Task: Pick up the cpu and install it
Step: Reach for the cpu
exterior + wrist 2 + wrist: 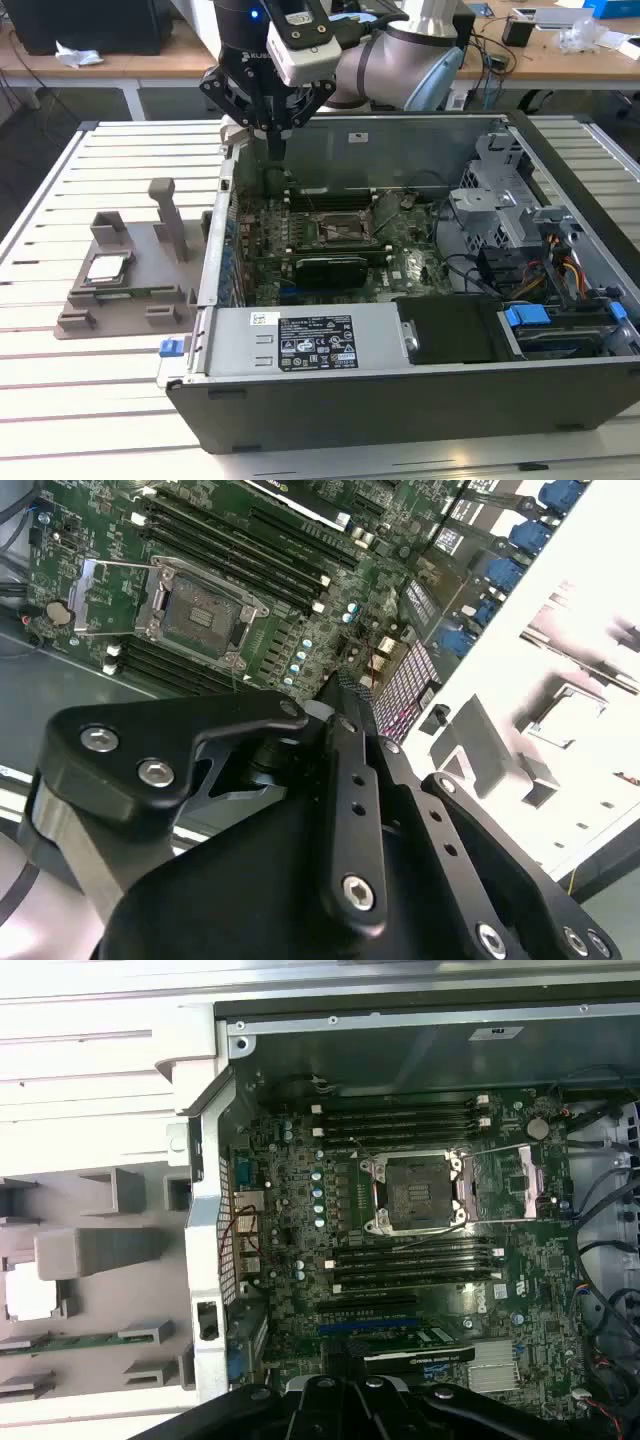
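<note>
end effector (275, 150): pinched narrow, empty, over computer case (400, 410) edge | cpu (107, 267): flat on grey tray (110, 305), at its 8 o'clock in exterior view, well apart

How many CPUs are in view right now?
1: the cpu lies on the grey tray, outside the case on the exterior view's left. The motherboard socket looks empty.

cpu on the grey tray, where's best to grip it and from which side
Take the cpu by two opposite rim edges, coming straight down from above: it lies flat, face up, in the grey tray, and the upright post beside it likely crowds a sideways approach.
</note>
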Robot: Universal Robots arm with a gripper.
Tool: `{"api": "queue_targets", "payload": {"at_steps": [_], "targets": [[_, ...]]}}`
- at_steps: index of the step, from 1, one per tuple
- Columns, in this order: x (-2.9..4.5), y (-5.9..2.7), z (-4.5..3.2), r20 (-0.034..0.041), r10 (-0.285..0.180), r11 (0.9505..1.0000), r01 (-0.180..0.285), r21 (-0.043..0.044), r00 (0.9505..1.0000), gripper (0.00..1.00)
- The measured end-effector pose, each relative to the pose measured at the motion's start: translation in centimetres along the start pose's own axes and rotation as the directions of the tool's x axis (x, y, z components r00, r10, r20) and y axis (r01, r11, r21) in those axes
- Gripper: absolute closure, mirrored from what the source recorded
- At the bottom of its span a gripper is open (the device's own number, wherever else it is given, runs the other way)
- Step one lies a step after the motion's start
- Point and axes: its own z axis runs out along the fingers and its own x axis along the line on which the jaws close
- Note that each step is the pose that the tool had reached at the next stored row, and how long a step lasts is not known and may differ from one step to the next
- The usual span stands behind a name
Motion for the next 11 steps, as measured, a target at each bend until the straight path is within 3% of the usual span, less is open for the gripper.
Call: {"api": "queue_targets", "payload": {"at_steps": [6, 11], "targets": [[0.05, 0.00, 0.00, 0.0000, 0.000, 1.0000, 0.000, 0.0002, 1.0000, 0.89], [0.84, -0.06, -0.02, 0.0001, 0.000, 1.0000, 0.000, 0.0002, 1.0000, 0.89]]}}
